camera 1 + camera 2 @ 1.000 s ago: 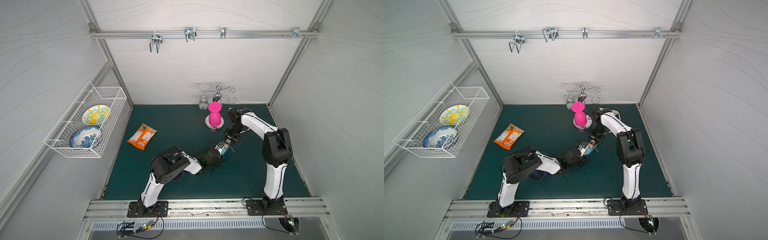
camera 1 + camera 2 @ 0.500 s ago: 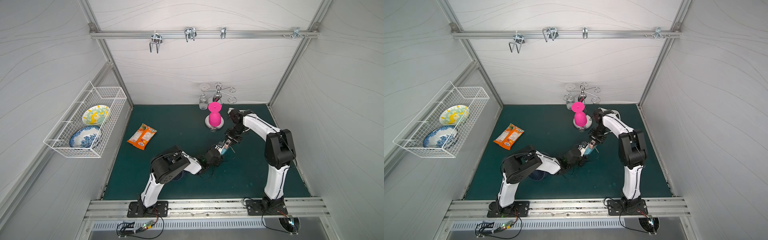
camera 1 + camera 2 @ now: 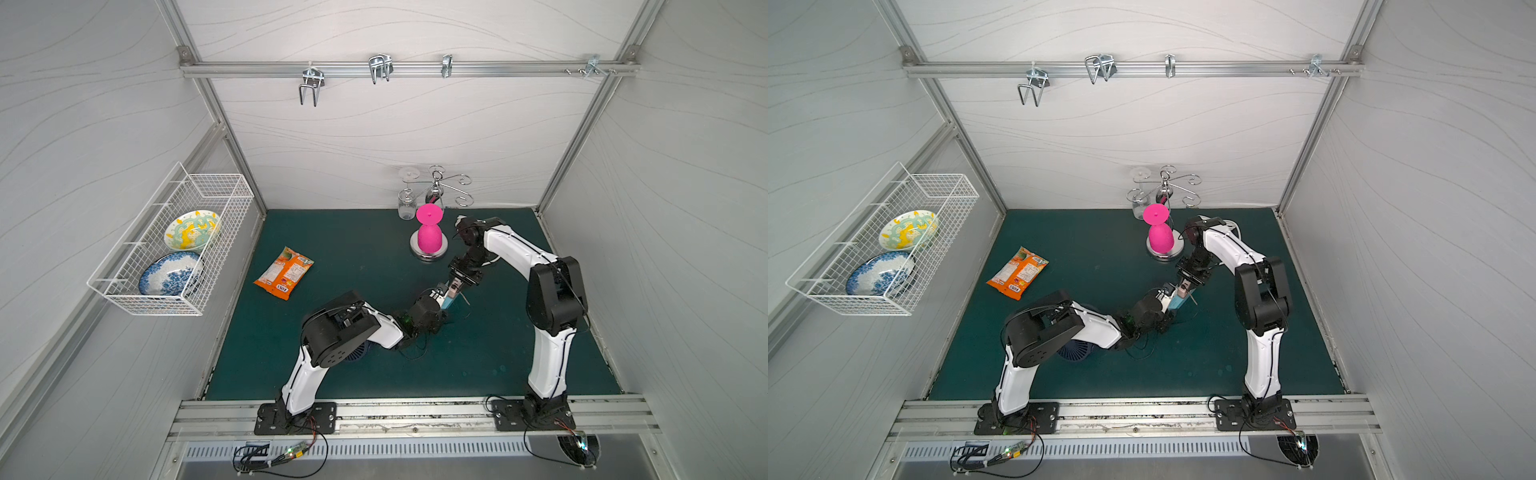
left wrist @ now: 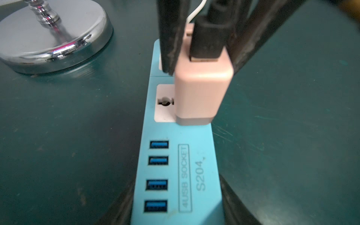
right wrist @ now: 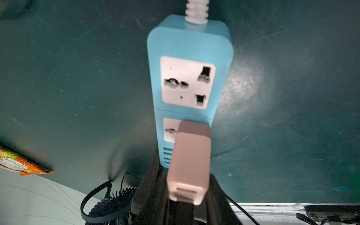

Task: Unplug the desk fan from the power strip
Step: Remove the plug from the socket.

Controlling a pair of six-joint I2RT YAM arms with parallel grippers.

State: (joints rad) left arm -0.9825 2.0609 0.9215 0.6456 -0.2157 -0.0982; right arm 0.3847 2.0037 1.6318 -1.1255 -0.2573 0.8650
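Note:
The light-blue power strip (image 4: 179, 167) lies on the green mat, and my left gripper (image 4: 177, 214) is shut on its USB end. The desk fan's pink cube plug (image 4: 200, 91) stands over the second socket, a black connector (image 4: 208, 39) in its top. I cannot tell whether its pins are still in. My right gripper (image 5: 187, 194) is shut on the plug's sides. In both top views the two grippers meet mid-mat, left gripper (image 3: 444, 297) against right gripper (image 3: 457, 286). The navy desk fan (image 3: 1073, 351) lies mostly hidden under my left arm, its grille (image 5: 111, 206) partly visible.
A chrome stand base (image 4: 48, 39) holding an upturned pink cup (image 3: 429, 237) stands just behind the strip. The strip's white cord (image 5: 196, 9) runs toward the back. An orange snack bag (image 3: 284, 272) lies at mid-left. A wire basket (image 3: 124, 291) with two bowls hangs on the left wall.
The right arm's elbow has shifted slightly to the right. Both grips stay as they were.

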